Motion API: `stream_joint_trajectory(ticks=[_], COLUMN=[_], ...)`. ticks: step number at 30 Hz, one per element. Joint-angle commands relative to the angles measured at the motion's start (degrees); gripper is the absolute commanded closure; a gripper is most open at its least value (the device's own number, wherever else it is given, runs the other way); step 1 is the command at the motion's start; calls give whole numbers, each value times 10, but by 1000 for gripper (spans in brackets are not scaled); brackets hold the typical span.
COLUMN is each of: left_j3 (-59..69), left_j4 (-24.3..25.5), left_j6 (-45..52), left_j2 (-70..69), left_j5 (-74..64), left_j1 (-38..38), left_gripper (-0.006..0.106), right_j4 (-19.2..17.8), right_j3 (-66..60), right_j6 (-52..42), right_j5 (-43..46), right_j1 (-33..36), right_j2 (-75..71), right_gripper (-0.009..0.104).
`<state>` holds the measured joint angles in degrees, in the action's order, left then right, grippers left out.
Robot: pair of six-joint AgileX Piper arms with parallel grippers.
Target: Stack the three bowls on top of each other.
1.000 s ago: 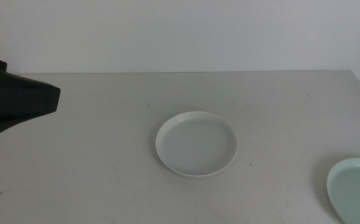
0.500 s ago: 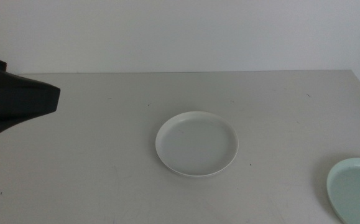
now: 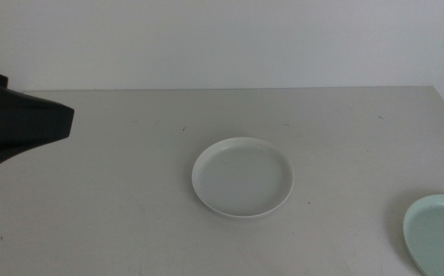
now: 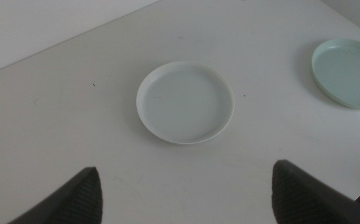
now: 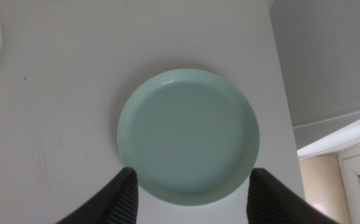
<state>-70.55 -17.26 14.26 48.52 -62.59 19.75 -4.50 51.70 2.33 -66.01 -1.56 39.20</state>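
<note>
Left tool (image 4: 186, 193): jaws spread wide, empty, raised over the counter (image 3: 129, 153) at its left side. White bowl (image 3: 242, 177): flat on the counter near centre, untouched. Mint green bowl (image 5: 188, 135): near the counter's right front corner. Right tool (image 5: 191, 190): released, empty, jaws high above that bowl.

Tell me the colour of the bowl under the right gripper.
Pale mint green bowl, clearest in the right wrist view.

white bowl (image 3: 243, 177), mint bowl (image 5: 188, 135) (perhaps paler)
</note>
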Motion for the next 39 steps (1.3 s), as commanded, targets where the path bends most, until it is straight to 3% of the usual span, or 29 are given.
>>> stream_joint_trajectory(ticks=[1,5,9,15,18,31,39], left_j3=[-12,-12,-12,-12,-12,-12,-12], left_j4=[-8,-7,-1,1,1,1,1], left_j6=[-4,-4,-4,-4,-4,-4,-4], left_j2=[-3,-3,-3,-3,-3,-3,-3], left_j5=[35,35,35,35,35,35,35], left_j1=[3,3,3,3,3,3,3], left_gripper=[-5,-5,-5,-5,-5,-5,-5], right_j4=[0,10,12,-15,-12,59,131], right_j3=[19,19,28,71,86,89,89], right_j6=[-49,-112,-112,-112,-122,-267,-372], right_j5=[22,5,-38,-37,-38,-40,-28], right_j1=[1,1,1,-1,-24,-200,-316], right_j2=[3,13,57,117,142,238,304], right_gripper=[50,50,50,50,50,50,50])
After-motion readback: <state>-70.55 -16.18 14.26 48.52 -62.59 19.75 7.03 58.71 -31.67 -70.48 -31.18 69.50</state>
